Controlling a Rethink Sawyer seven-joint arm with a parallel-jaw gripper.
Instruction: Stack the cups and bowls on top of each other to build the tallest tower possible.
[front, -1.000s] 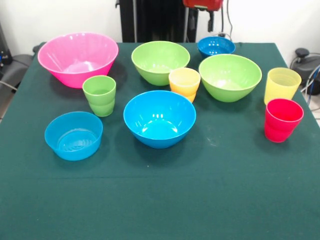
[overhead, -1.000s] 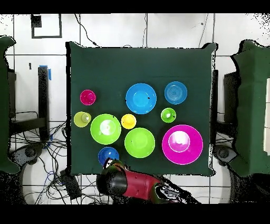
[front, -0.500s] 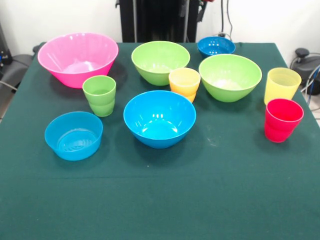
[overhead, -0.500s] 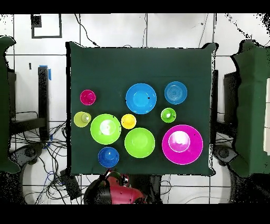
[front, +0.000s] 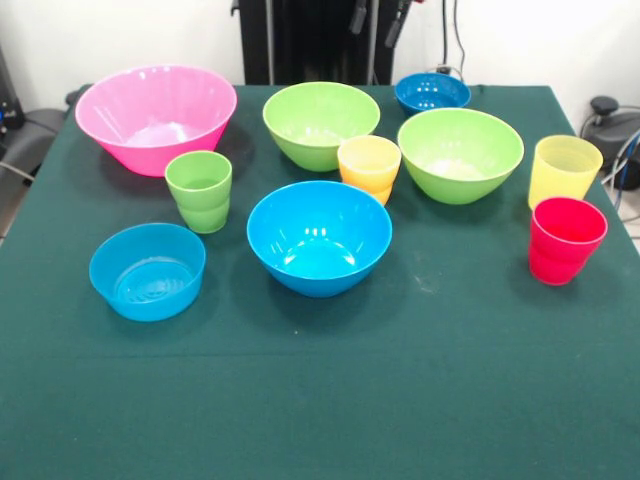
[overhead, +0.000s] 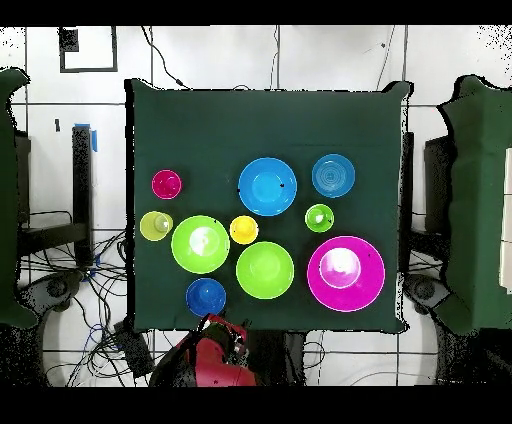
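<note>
Ten pieces spread singly over green tabletop (front: 320, 400), all upright, none stacked. Far row: pink bowl (front: 156, 117), lime bowl (front: 321, 124), small dark blue bowl (front: 432, 93), second lime bowl (front: 460, 153). Orange-yellow cup (front: 369, 167) between the two lime bowls. Green cup (front: 199, 190) just below pink bowl. Bright blue bowl (front: 319, 235) central, shallow light blue bowl (front: 147, 270) beside it. Pale yellow cup (front: 564, 171) and red cup (front: 565, 240) close together at one edge. Arm (overhead: 215, 360) off the tabletop; fingers: cannot tell.

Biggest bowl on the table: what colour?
Pink, clearest in the front view.
</note>
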